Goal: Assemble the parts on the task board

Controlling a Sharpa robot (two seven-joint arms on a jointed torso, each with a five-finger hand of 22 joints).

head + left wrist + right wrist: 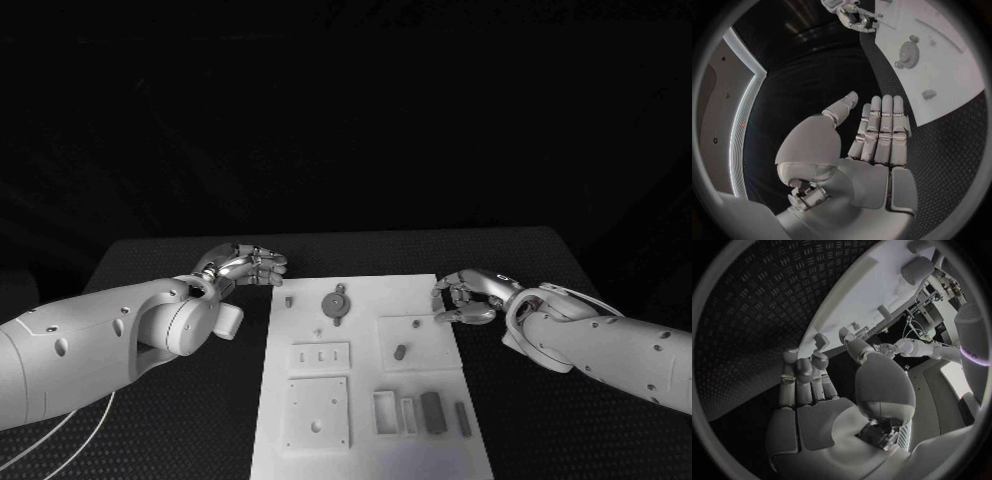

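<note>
Black table (173, 255), white task board (368, 400) at centre. Left hand (248, 266) beside board's far left corner, flat, holding nothing. Right hand (469, 297) at far right edge, fingers curled; pinch uncertain. Loose parts (431, 411) near front, unassembled.

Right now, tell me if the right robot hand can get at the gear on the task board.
Probably yes: the right robot hand hovers open at the task board edge, and nothing stands between it and the gear.
</note>
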